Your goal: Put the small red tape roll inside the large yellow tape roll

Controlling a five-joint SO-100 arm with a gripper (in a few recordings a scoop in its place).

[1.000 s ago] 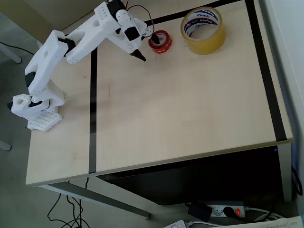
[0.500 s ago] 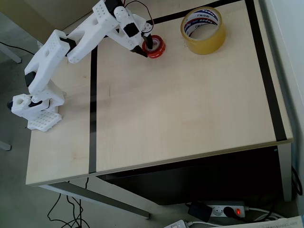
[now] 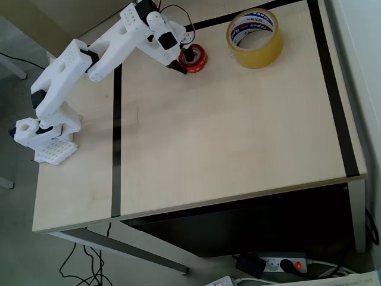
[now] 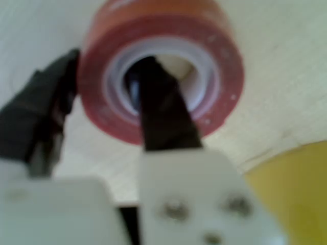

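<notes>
Hand (image 4: 104, 87) clamps small red tape roll (image 4: 204, 56) wall, near large yellow tape roll (image 3: 255, 37).

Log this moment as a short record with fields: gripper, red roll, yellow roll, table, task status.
gripper: gripper straddles the red roll's wall, one finger inside the hole, the other outside; firm grip not certain
red roll: small red tape roll lies flat on the table
yellow roll: large yellow tape roll lies flat, to the right of the red one in the overhead view, apart from it
table: light wood table with black tape lines
task status: red roll not yet inside the yellow roll
</notes>
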